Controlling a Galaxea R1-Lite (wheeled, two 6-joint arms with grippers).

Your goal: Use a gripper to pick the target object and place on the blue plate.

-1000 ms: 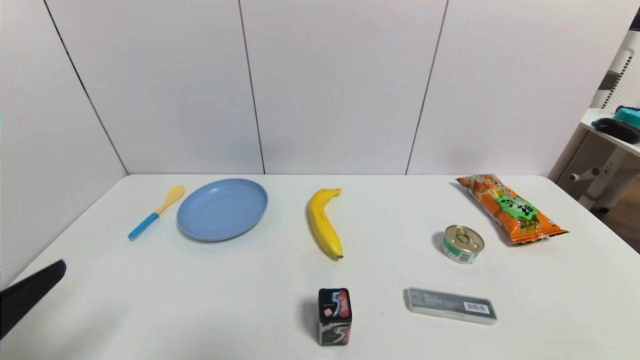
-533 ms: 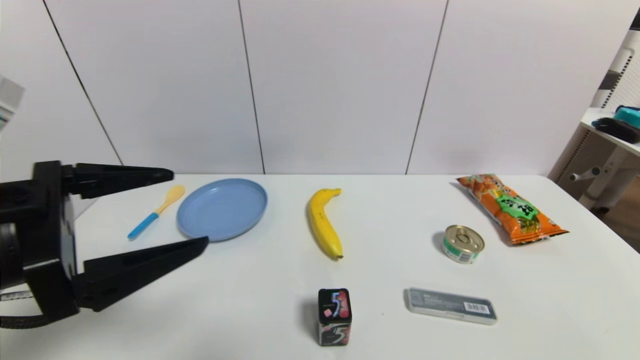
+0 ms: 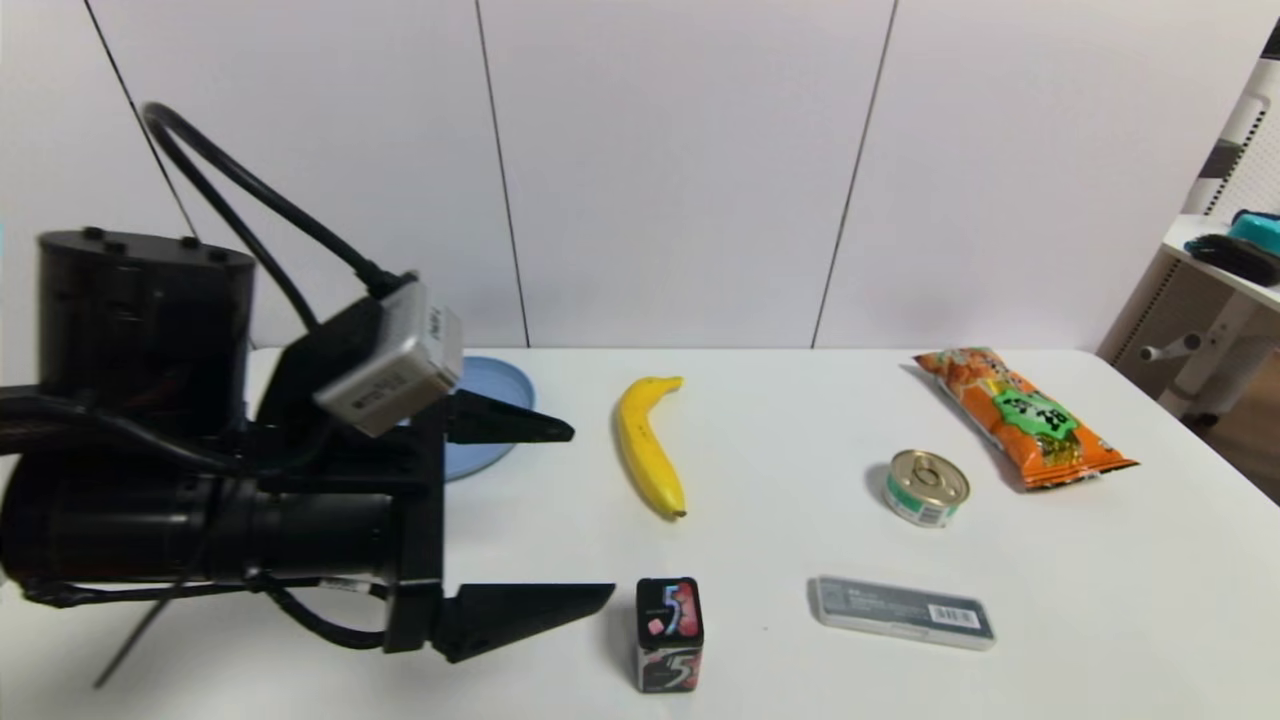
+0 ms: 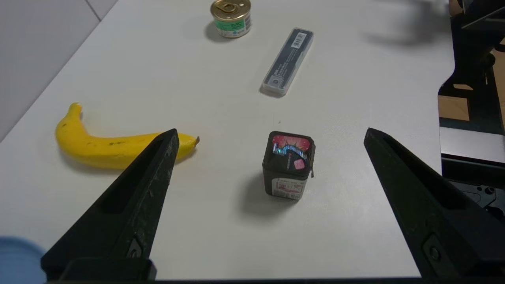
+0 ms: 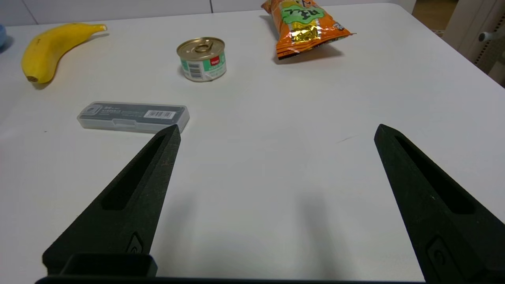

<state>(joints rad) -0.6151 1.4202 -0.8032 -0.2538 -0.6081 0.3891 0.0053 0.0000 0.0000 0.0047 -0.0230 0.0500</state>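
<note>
With the blue plate (image 3: 515,385) partly hidden near the table's far-left corner, the box is being approached by the empty, wide-open left gripper (image 3: 594,512); the black box (image 3: 670,634), upright near the front edge, must next be straddled, and the right gripper (image 5: 277,132), spread and empty, is left idle.

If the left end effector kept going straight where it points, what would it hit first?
Probably the small black box, lined up between the open fingers of the left end effector, though its height above the table is unclear.
</note>
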